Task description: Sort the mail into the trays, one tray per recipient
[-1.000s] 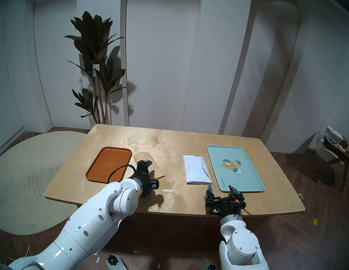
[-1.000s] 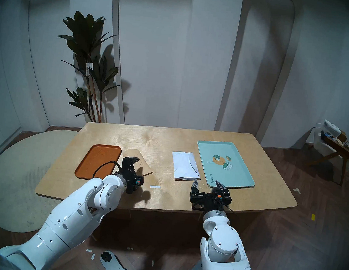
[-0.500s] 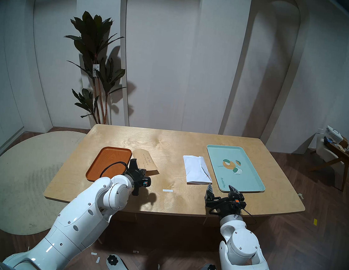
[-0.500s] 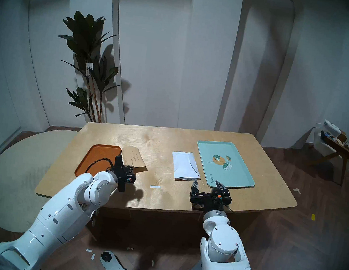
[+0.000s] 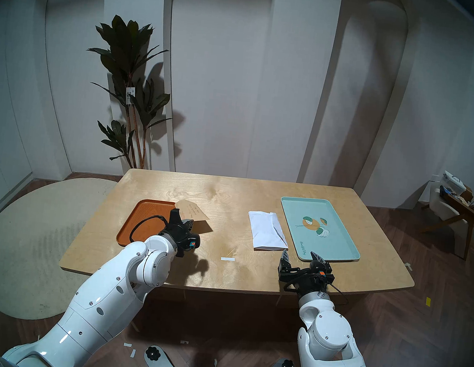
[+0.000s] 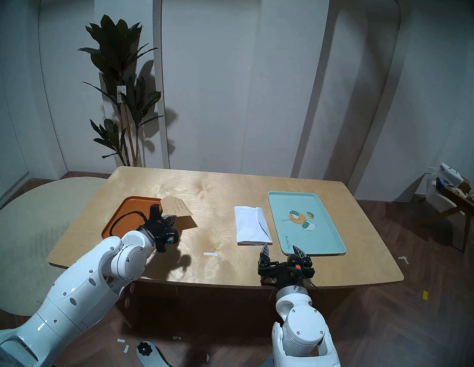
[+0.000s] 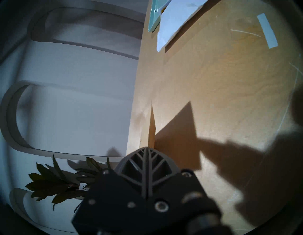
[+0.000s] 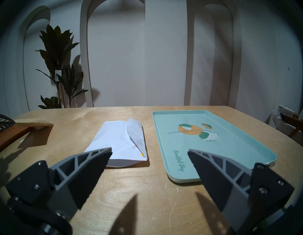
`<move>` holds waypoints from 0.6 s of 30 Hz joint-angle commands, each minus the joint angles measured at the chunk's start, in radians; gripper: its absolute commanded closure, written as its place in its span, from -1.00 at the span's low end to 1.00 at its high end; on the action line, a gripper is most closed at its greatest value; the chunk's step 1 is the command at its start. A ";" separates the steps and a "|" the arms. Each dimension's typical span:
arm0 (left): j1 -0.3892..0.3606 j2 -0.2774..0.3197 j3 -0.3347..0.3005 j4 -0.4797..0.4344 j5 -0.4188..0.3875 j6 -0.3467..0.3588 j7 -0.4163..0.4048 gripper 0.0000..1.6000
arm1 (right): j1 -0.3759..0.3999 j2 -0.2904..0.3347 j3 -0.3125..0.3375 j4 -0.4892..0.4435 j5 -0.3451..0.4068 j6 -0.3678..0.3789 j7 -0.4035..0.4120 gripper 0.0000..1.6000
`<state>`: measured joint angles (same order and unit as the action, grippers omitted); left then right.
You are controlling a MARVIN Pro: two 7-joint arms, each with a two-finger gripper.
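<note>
Up close, the left gripper (image 5: 186, 222) pinches the tan envelope (image 5: 193, 210) (lifted, tilted) at the far-right corner of the orange tray (image 5: 143, 221). Over by the mint tray (image 5: 337, 250), the right gripper (image 5: 301, 255) hangs spread wide just short of the white envelope (image 5: 265, 231).

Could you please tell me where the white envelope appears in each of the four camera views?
Head stereo left: white envelope, right of centre on the table.
Head stereo right, centre-right.
Left wrist, top edge.
Right wrist, centre.
Shared landmark: the mint-green tray lies beside it.
</note>
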<state>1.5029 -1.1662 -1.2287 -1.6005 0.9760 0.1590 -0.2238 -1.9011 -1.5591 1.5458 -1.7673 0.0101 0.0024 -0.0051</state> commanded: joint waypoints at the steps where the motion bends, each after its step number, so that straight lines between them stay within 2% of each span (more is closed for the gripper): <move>1: -0.026 0.005 -0.011 -0.008 0.021 -0.033 0.087 1.00 | 0.003 -0.001 0.000 -0.024 -0.001 -0.003 -0.002 -1.00; 10: -0.056 0.005 -0.028 0.002 0.051 -0.048 0.169 1.00 | 0.004 -0.001 0.000 -0.023 -0.001 -0.004 -0.002 -1.00; 18: -0.087 0.005 -0.045 0.027 0.060 -0.065 0.203 1.00 | 0.004 -0.001 0.000 -0.023 -0.001 -0.004 -0.002 -1.00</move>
<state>1.4728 -1.1585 -1.2558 -1.5787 1.0284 0.1064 -0.0603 -1.9010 -1.5591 1.5458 -1.7671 0.0101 0.0024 -0.0051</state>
